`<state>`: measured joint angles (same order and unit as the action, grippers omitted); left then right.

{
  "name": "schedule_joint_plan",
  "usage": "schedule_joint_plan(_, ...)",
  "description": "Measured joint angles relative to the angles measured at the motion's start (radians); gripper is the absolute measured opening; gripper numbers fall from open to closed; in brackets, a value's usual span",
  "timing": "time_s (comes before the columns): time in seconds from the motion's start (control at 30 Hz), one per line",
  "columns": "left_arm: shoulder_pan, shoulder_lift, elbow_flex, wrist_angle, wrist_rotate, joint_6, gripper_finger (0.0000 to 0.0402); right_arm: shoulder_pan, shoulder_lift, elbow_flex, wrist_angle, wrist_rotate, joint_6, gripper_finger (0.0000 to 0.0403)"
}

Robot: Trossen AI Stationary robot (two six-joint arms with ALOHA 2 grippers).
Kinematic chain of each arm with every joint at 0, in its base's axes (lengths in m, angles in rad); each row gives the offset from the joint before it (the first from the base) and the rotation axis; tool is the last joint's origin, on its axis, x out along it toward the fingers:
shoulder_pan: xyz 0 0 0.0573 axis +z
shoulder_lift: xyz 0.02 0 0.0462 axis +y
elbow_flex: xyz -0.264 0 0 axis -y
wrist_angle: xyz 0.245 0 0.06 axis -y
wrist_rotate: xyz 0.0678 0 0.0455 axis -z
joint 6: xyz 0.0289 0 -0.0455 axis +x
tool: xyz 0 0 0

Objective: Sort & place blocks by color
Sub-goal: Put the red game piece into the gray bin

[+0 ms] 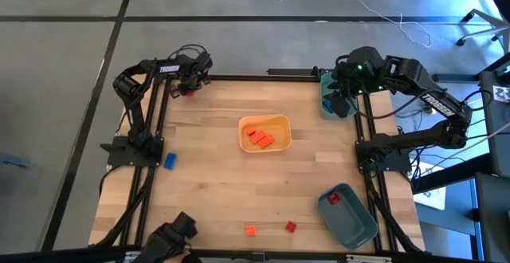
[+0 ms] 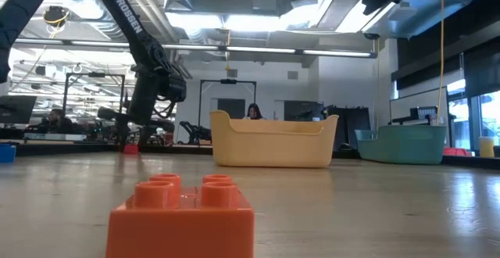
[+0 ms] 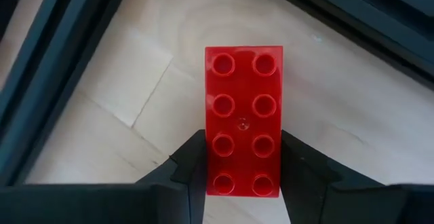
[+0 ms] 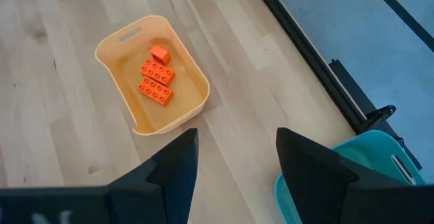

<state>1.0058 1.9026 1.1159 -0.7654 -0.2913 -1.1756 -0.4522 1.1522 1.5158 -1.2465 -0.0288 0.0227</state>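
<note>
A red block (image 3: 243,121) with two rows of four studs lies flat on the light wooden table (image 3: 122,95). The left gripper (image 3: 243,166) stands over its near end, with one dark finger (image 3: 193,163) on each long side of the block. Both fingers touch the block's sides, so the near half of the block sits between them. Dark metal frame rails (image 3: 47,61) run diagonally on both sides of the block and meet beyond its far end.
</note>
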Motion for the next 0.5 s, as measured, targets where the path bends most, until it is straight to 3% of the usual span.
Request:
schedule_joint_plan(0.3,-0.016,-0.012,0.0,-0.021,0.025,0.323,0.013,0.0,0.0,0.0,0.0,0.0,-0.004,0.02)
schedule_joint_plan(0.5,-0.079,-0.103,-0.008,-0.041,0.058,0.532,0.013,0.0,0.0,0.0,0.0,0.0,-0.005,0.02)
